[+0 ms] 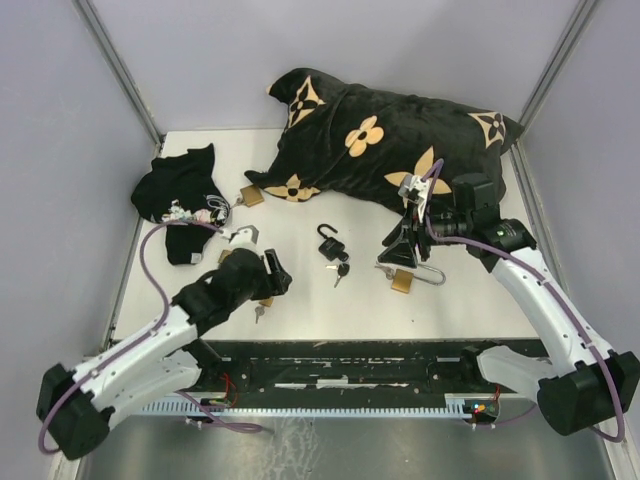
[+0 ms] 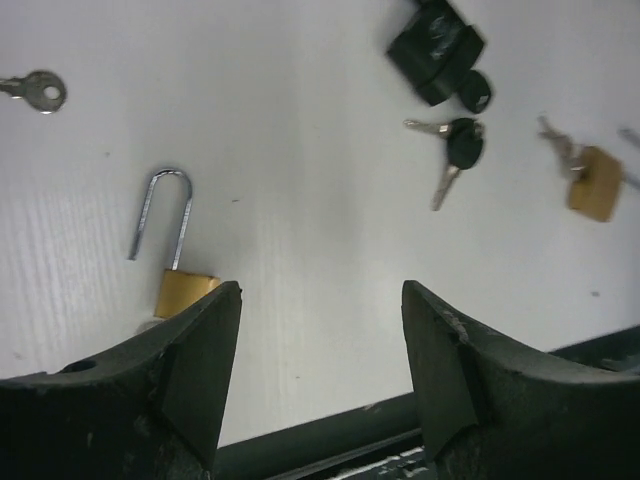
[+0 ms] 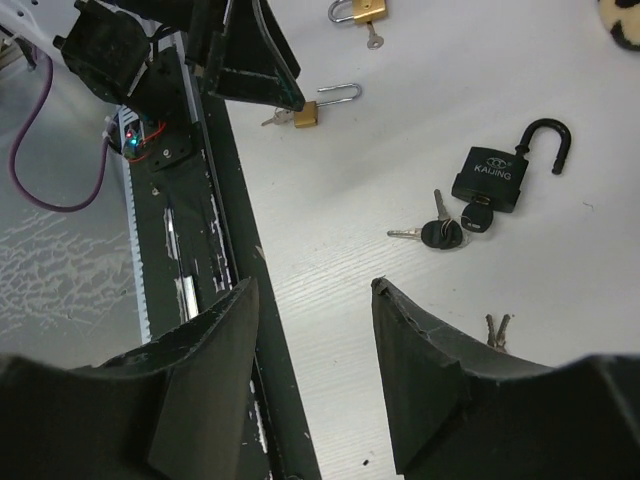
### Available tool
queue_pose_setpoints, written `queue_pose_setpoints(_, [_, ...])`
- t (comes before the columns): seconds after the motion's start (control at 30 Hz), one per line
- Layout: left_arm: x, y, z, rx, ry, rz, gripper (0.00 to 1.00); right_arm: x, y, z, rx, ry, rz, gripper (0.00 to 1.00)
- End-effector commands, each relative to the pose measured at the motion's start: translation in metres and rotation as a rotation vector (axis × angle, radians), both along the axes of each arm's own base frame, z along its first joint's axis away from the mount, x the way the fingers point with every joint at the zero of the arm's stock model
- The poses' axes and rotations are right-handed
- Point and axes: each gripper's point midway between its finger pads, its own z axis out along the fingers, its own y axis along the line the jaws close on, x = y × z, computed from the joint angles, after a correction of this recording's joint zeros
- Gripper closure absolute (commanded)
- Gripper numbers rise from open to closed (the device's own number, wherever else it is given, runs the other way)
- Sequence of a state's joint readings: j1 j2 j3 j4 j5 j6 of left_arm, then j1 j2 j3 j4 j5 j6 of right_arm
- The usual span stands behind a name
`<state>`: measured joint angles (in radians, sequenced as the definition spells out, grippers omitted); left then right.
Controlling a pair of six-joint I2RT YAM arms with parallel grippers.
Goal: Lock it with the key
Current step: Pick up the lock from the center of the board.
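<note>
While both arms hang over the white bench (image 1: 480,300), neither holds anything. The left gripper (image 2: 320,290) has its jaws apart with only bare bench between them, and the right gripper (image 3: 315,285) likewise stands parted and empty.

The black padlock (image 3: 490,180) lies flat near the middle of the bench, between the two grippers, one end of its shackle out of the body. Its black-headed keys (image 3: 442,234) lie just beside it on the near side, except one that is in the lock.

A long-shackled brass padlock (image 2: 183,292) lies by the left gripper – its shackle open, its body partly hidden behind one finger – with a silver key (image 2: 35,90) in a second brass padlock well apart from it. A third brass padlock (image 1: 403,281) lies close under the right gripper. A fourth brass padlock (image 1: 251,196) sits at the edge of the patterned black pillow (image 1: 400,130) at the far side. A black cloth (image 1: 178,190) lies crumpled at the far left.
</note>
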<state>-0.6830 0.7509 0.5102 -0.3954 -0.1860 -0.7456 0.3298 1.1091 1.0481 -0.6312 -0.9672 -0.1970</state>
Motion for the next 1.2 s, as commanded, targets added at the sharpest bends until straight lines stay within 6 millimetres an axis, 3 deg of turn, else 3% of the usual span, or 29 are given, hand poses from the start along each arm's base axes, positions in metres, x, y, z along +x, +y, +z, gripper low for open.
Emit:
queue_pose_setpoints(0.0, [0.017,0.029,-0.006,0.284,-0.013,0.1,0.28,0.007,-0.003,0.001,0.052,-0.011,0.0,0.43])
queue_pose_setpoints(0.23, [0.016,0.047,-0.016,0.443,0.043,0.111,0.28,0.015,-0.004,-0.015,0.0,0.062,-0.008,0.43])
queue_pose_setpoints(0.5, [0.017,0.028,-0.05,0.513,0.116,-0.053,0.27,0.017,-0.005,-0.018,-0.007,0.068,-0.015,0.43])
queue_pose_setpoints(0.6, [0.016,0.033,-0.065,0.557,0.166,-0.041,0.26,0.017,-0.005,-0.018,-0.007,0.066,-0.016,0.43])
queue_pose_setpoints(0.8, [0.003,0.029,-0.092,0.583,0.277,-0.099,0.41,0.016,-0.005,-0.017,-0.005,0.067,-0.013,0.43])
queue_pose_setpoints(1.17, [0.002,0.027,-0.093,0.558,0.287,-0.099,0.44,0.015,-0.005,-0.015,-0.003,0.063,-0.013,0.43])
